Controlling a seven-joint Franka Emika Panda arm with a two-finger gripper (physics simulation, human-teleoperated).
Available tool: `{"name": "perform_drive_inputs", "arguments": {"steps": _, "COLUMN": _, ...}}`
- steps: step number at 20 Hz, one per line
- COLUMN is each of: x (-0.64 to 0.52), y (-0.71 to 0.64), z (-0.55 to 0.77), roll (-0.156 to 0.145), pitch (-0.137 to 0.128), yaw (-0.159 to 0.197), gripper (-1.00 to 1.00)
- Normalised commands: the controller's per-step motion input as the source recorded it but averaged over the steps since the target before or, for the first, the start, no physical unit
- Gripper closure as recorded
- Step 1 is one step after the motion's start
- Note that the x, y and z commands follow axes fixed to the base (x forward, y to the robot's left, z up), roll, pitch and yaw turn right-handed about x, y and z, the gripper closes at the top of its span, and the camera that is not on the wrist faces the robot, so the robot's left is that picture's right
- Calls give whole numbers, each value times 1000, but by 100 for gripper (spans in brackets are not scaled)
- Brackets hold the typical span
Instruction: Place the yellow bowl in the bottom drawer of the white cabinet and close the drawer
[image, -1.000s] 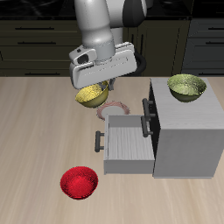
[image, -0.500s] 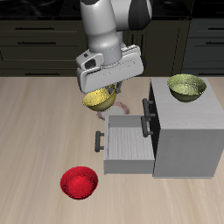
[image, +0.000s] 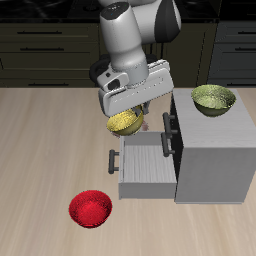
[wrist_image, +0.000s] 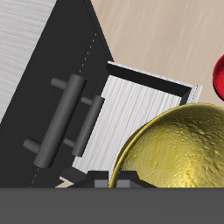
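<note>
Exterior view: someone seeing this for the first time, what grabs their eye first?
Probably the end effector holding the small bright yellow round bowl in the air by the pulled-out bottom drawer of the boxy white cabinet. Next, the duller olive-yellow bowl on the cabinet top, and the red bowl near the table's front edge.

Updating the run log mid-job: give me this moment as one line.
gripper: shut on yellow bowl, airborne | bottom drawer: open, empty | bowl: above drawer's back edge, not yet placed
</note>
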Motion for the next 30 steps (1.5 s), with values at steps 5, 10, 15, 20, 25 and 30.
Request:
{"name": "perform_drive_inputs", "arguments": {"steps": 5, "x": 23, "y": 78, "z": -214, "roll": 18, "pitch": 27, "yaw": -11, "gripper": 100}}
{"name": "perform_drive_inputs", "arguments": {"steps": 10, "x": -2, "y": 102, "z": -191, "roll": 26, "pitch": 23, "yaw": 7, "gripper": 100}}
{"name": "perform_drive_inputs", "arguments": {"steps": 15, "x": 22, "y": 109, "z": -166, "roll": 25, "pitch": 22, "yaw": -5, "gripper": 100}}
{"name": "perform_drive_inputs", "arguments": {"steps": 20, "x": -2, "y": 23, "z": -65, "roll": 17, "pitch": 12, "yaw": 19, "gripper": 100}}
{"name": "perform_drive_inputs", "arguments": {"steps": 25, "x": -25, "y": 18, "z": -105, "roll": 0, "pitch": 22, "yaw": 2, "gripper": -100}}
{"name": "perform_drive_inputs", "arguments": {"steps": 30, "x": -23, "y": -23, "z": -10, "roll": 5, "pitch": -3, "yaw": 2, "gripper": -100}}
